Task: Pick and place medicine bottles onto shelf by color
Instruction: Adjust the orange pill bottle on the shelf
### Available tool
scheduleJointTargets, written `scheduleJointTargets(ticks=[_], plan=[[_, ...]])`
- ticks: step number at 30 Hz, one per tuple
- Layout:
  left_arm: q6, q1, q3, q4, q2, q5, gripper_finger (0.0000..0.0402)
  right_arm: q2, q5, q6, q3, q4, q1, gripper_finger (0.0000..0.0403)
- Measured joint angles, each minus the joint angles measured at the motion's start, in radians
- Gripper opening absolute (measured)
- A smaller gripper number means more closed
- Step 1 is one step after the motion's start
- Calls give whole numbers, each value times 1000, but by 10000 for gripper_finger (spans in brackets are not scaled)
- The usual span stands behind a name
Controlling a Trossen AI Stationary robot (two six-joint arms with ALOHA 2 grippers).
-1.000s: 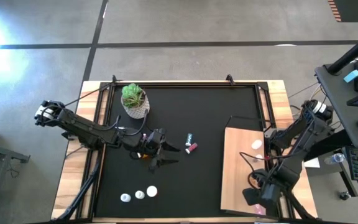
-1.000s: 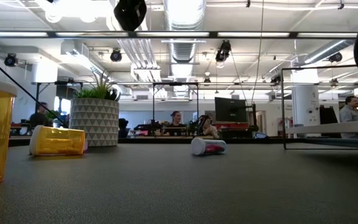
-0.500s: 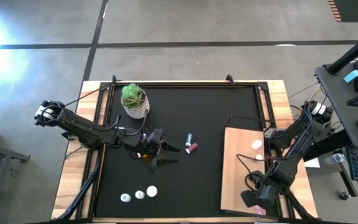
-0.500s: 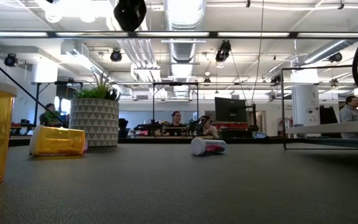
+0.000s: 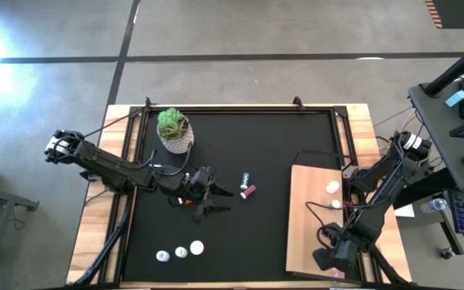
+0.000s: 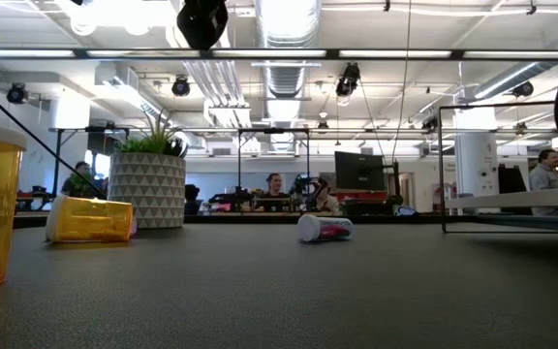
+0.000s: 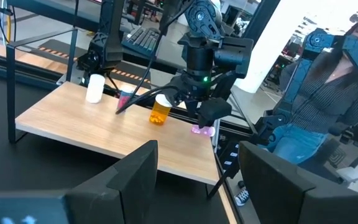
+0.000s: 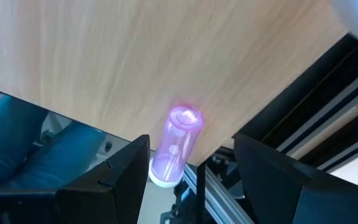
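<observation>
Right pincer (image 8: 191,180), fingers apart, hovers above a pink bottle (image 8: 176,144) on the shelf (image 5: 308,217); several bottles (image 5: 180,252) remain unplaced beyond it.

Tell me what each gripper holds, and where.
Nothing. The right gripper stands open around the pink bottle on the shelf, not gripping it; the left gripper is open and empty.

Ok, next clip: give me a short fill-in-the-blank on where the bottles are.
1. The bottle between the open right pincer's fingers is ___.
2. The plant stands on the ___ mat.
3. Along the mat's near edge sit ___ white-capped bottles.
Missing words: pink; black; three.
</observation>
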Motion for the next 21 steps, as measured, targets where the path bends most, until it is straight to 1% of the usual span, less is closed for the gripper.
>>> scheduleJointTargets(ticks=[3, 11, 16, 21], plan=[[0, 0, 0, 0, 0, 0, 207, 0, -12, -25, 0, 2, 0, 223], [0, 0, 0, 0, 0, 0, 207, 0, -12, -23, -1, 13, 0, 223], [0, 0, 0, -1, 0, 0, 207, 0, -12, -65, -1, 41, 0, 223], [0, 0, 0, -15, 0, 0, 207, 0, -12, -50, -3, 51, 0, 223]])
